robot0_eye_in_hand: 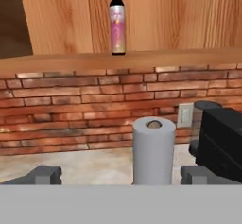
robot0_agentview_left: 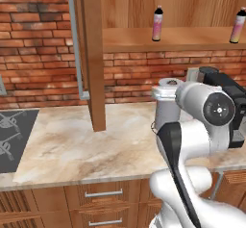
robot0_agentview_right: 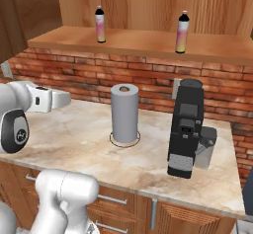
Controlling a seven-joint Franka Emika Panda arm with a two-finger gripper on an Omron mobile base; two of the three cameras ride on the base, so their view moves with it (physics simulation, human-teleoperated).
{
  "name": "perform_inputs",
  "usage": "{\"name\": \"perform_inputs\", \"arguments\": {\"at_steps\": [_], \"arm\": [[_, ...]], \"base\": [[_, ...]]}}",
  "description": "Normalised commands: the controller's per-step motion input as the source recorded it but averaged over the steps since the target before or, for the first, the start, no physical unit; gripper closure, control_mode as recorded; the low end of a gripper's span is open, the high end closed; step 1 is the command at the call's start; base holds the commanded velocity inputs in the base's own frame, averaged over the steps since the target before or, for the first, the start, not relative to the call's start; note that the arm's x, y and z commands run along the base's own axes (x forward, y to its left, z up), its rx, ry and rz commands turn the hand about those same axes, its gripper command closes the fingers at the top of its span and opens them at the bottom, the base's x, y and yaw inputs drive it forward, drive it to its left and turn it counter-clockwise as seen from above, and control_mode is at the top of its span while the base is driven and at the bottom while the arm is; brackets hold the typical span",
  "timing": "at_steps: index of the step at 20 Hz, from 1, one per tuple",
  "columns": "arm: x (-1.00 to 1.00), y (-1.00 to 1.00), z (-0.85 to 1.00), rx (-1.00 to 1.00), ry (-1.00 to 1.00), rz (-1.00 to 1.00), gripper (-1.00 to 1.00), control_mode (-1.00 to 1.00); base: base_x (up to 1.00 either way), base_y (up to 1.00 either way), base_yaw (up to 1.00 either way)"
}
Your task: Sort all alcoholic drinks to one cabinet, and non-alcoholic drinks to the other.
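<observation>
While the gripper (robot0_eye_in_hand: 121,175) hangs fully open and empty, the pink bottle (robot0_eye_in_hand: 117,25) above looks light, slippery; grasp mid-body.

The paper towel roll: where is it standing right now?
The paper towel roll stands upright on the marble counter, left of the black coffee machine in the right base view, below the cabinet shelf.

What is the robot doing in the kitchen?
It is sorting drinks into cabinets. Two small pink bottles stand upright and apart on the wide cabinet's shelf. The end effector is open and holds nothing. It faces the left pink bottle, with a paper towel roll and a black coffee machine on the counter below.
</observation>
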Motion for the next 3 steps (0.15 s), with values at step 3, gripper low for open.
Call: {"name": "perform_inputs", "arguments": {"at_steps": [3], "arm": [[-0.66, 0.0, -0.87, 0.0, 0.15, 0.0, -1.0, -1.0]], "base": [[0.0, 0.0, 0.0]]}}
